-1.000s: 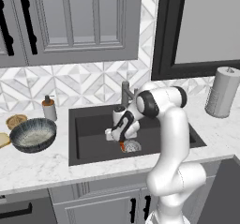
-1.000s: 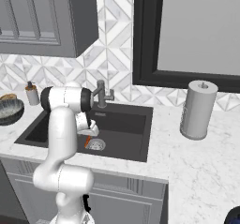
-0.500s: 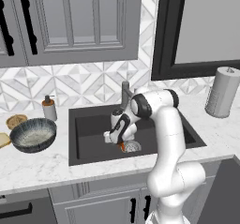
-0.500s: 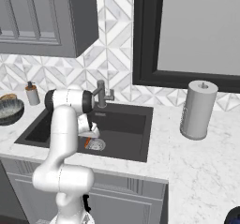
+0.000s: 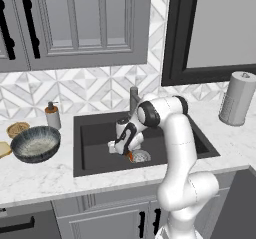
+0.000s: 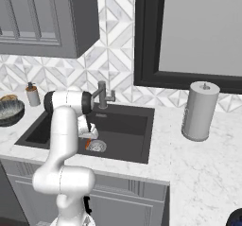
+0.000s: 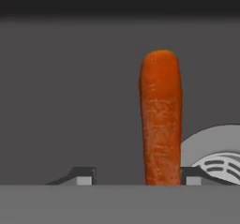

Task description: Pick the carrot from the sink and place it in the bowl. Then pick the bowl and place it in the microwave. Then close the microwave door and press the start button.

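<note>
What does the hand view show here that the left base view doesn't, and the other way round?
Hand view alone: the carrot close up, lying on the sink floor between the two fingertips, one on each side of it, not pressed against it, and nearer the one by the drain.

Left base view alone: the arm bent down into the sink, the bowl on the counter beside it, the faucet, and the paper towel roll.

Both: the carrot, the drain and the dark sink.
</note>
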Robot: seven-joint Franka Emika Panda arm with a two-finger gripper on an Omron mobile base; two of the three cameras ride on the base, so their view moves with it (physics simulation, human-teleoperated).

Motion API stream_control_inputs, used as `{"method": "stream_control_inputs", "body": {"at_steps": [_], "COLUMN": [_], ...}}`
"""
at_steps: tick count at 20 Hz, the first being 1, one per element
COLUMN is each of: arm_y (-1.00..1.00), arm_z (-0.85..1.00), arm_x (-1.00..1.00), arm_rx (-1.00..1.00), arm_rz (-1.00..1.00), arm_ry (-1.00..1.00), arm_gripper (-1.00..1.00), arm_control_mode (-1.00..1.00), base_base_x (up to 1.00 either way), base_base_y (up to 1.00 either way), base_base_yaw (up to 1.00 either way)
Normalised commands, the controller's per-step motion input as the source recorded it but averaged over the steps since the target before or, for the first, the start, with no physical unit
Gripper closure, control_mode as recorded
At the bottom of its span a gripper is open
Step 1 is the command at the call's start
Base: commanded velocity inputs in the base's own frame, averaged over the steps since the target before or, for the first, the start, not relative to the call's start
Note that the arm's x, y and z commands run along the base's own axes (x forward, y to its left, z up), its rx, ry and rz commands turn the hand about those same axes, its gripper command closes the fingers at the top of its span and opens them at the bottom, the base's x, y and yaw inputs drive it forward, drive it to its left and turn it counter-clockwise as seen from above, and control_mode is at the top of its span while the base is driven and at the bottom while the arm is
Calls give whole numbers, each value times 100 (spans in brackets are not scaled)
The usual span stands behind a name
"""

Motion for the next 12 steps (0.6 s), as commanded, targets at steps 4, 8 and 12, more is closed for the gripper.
{"method": "stream_control_inputs", "body": {"at_steps": [4, 8, 12], "arm_y": [0, 1, 9], "arm_z": [-31, -4, 0], "arm_x": [0, 0, -3], "arm_rx": [0, 0, 0], "arm_rz": [0, 0, 0], "arm_ry": [0, 2, 3], "arm_gripper": [100, 100, 100], "arm_control_mode": [-100, -100, -100], "base_base_x": [0, 0, 0], "base_base_y": [0, 0, 0], "base_base_yaw": [0, 0, 0]}}
